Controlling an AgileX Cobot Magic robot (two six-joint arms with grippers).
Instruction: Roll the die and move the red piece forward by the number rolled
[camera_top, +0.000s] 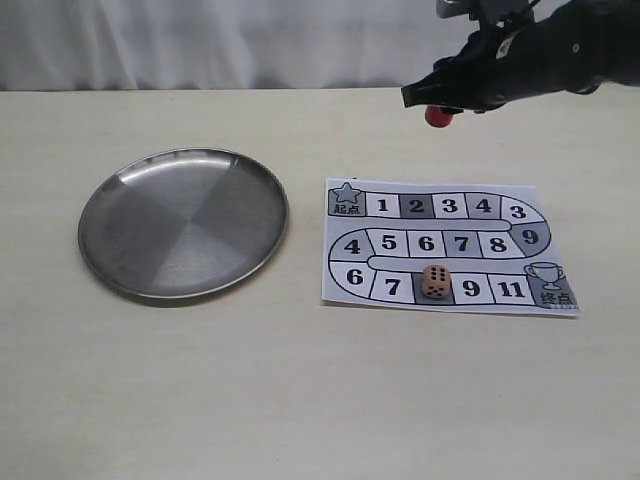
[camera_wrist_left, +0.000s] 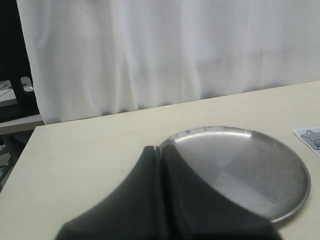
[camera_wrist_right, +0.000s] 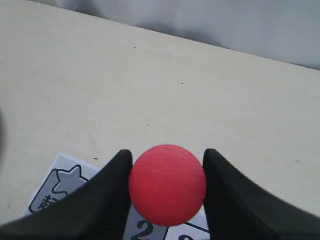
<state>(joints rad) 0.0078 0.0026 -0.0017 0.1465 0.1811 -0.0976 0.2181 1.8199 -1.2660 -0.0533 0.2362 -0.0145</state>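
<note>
The die (camera_top: 435, 281) rests on the paper game board (camera_top: 445, 243), on the dark square between 7 and 9, with six pips facing the camera. My right gripper (camera_top: 440, 110) hangs in the air above and behind the board, shut on the red piece (camera_top: 439, 115). In the right wrist view the red piece (camera_wrist_right: 167, 184) fills the space between the two black fingers (camera_wrist_right: 107, 192), over the board's star square and square 2. My left gripper (camera_wrist_left: 161, 148) is shut with nothing in it, held high above the table.
A round steel plate (camera_top: 184, 222) lies on the table to the left of the board. A white curtain hangs behind the table's far edge. The board's trophy finish square (camera_top: 548, 283) is at its right end.
</note>
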